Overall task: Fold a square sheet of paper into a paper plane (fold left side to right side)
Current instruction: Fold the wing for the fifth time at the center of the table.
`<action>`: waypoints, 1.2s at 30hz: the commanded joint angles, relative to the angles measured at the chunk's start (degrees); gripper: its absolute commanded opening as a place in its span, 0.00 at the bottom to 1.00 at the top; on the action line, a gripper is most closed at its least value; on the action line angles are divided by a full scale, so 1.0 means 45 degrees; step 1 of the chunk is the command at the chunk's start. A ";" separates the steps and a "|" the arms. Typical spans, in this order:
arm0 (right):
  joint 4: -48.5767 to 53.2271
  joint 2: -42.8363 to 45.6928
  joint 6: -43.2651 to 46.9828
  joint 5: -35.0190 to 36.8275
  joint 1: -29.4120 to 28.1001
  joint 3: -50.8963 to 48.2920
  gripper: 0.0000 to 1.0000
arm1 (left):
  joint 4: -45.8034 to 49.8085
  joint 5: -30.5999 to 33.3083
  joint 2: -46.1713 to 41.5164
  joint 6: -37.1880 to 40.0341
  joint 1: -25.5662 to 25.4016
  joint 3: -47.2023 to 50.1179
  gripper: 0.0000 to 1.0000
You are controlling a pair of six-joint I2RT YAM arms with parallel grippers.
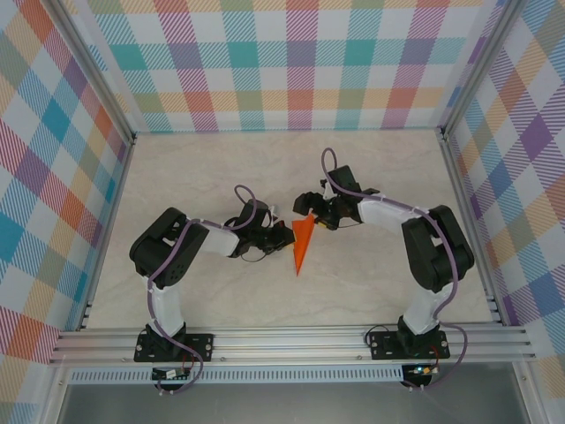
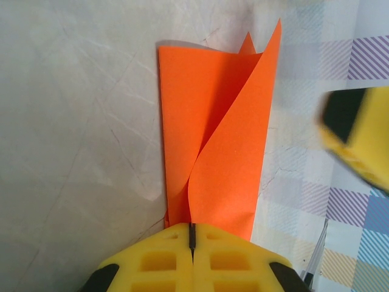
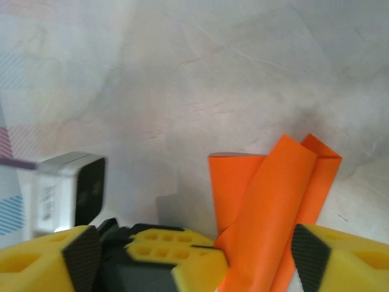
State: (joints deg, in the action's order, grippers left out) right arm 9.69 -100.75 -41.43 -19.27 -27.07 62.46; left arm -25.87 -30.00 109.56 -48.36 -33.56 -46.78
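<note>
The square sheet of paper [image 1: 302,246] is bright orange and folded into a narrow wedge whose point faces the near edge. It stands partly off the table, with one flap curling over the other [image 2: 225,140]. My left gripper [image 1: 287,236] is shut on the paper's left edge, and the crease runs straight into the closed yellow pads [image 2: 192,234]. My right gripper [image 1: 311,218] reaches in from the right and is open, its two fingers either side of the paper [image 3: 273,201] and of the left gripper's tips [image 3: 182,252]. One right finger [image 2: 358,137] shows blurred at the right of the left wrist view.
The pale marbled table [image 1: 221,168] is ringed by plaid walls [image 1: 291,62]. An aluminium rail [image 1: 291,340] runs along the near edge. The left wrist's white camera [image 3: 70,188] sits close to my right gripper's left finger.
</note>
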 commanded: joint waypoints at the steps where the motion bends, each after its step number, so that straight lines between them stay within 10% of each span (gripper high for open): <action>1: 0.0536 0.0763 0.0215 0.0179 -0.0059 -0.0178 0.70 | 0.0397 0.0341 0.0542 0.0322 0.0173 -0.0064 0.00; 7: -0.0138 0.0278 -0.0364 -0.0579 -0.0383 -0.0695 0.23 | 0.0480 0.0396 0.0496 0.0355 0.0173 -0.0070 0.00; 10: -0.0335 -0.0186 -0.0494 -0.0678 -0.0535 -0.0605 0.15 | 0.0611 0.0472 0.0449 0.0433 0.0173 -0.0070 0.00; 36: 0.0145 -0.1903 -0.0051 0.0276 -0.0703 -0.0244 0.15 | 0.1041 0.0826 0.0439 0.0612 0.0232 0.0079 0.00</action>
State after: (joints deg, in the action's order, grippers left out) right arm 9.15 -108.27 -42.72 -19.20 -30.02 60.80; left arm -25.39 -29.98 109.56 -47.09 -33.54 -46.98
